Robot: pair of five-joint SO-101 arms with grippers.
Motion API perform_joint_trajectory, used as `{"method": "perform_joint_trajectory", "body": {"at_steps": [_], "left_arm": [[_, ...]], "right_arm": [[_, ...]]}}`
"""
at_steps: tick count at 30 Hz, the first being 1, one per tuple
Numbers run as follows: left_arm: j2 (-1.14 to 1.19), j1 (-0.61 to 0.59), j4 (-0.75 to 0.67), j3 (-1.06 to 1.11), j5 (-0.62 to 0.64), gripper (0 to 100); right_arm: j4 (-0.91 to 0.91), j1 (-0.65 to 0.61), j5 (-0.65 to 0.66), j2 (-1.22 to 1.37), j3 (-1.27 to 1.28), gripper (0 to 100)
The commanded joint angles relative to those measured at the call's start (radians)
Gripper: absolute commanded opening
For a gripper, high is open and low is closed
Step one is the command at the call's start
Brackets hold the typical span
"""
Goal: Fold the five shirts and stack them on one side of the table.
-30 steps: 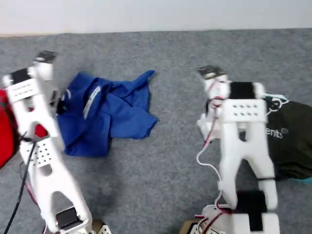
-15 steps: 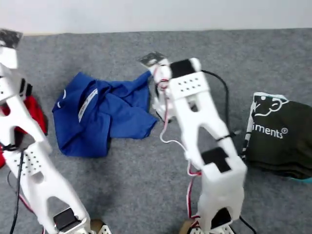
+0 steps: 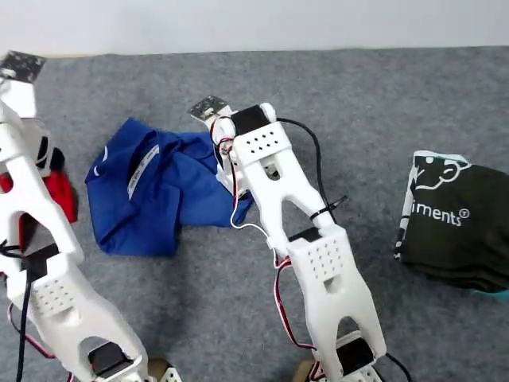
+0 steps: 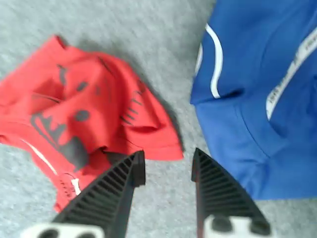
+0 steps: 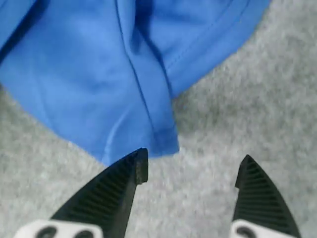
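A crumpled blue shirt (image 3: 159, 187) lies left of the table's middle. A crumpled red shirt (image 3: 62, 195) sits at the left edge, partly hidden by my left arm (image 3: 28, 171). My left gripper (image 4: 167, 162) hangs open above the bare carpet between the red shirt (image 4: 84, 116) and the blue shirt (image 4: 257, 99), holding nothing. My right arm (image 3: 266, 155) stretches over the blue shirt's right side. Its gripper (image 5: 193, 166) is open just past the blue shirt's (image 5: 124, 74) hem corner, empty. A folded dark stack of shirts (image 3: 457, 223) rests at the right.
Grey carpet (image 3: 358, 103) covers the table, with free room in the middle right and at the front. A teal edge (image 3: 495, 293) peeks from under the dark stack. A pale wall runs along the far edge.
My right arm swung from beside the dark stack leftward to the blue shirt's right edge. My left arm drew back from the blue shirt toward the red one.
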Motion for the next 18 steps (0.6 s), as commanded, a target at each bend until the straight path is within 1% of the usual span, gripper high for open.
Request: {"method": "perform_joint_trajectory", "body": {"at_steps": [1,8,13,15,18], "left_arm": [[-0.063,0.012,0.006,0.021,-0.005,15],[-0.061,0.015,0.006,0.024,-0.003,12],[-0.06,0.015,0.006,0.036,-0.003,11],[-0.06,0.02,0.006,0.056,-0.003,11],[-0.061,0.032,0.006,0.096,-0.003,11]], "right_arm": [[0.035,-0.01,-0.008,0.051,-0.132,29.1],[0.036,-0.07,-0.012,0.108,-0.175,28.8],[0.038,-0.077,-0.012,0.154,-0.175,28.2],[0.038,-0.077,-0.012,0.166,-0.175,24.0],[0.039,-0.073,-0.012,0.168,-0.175,12.9]]}}
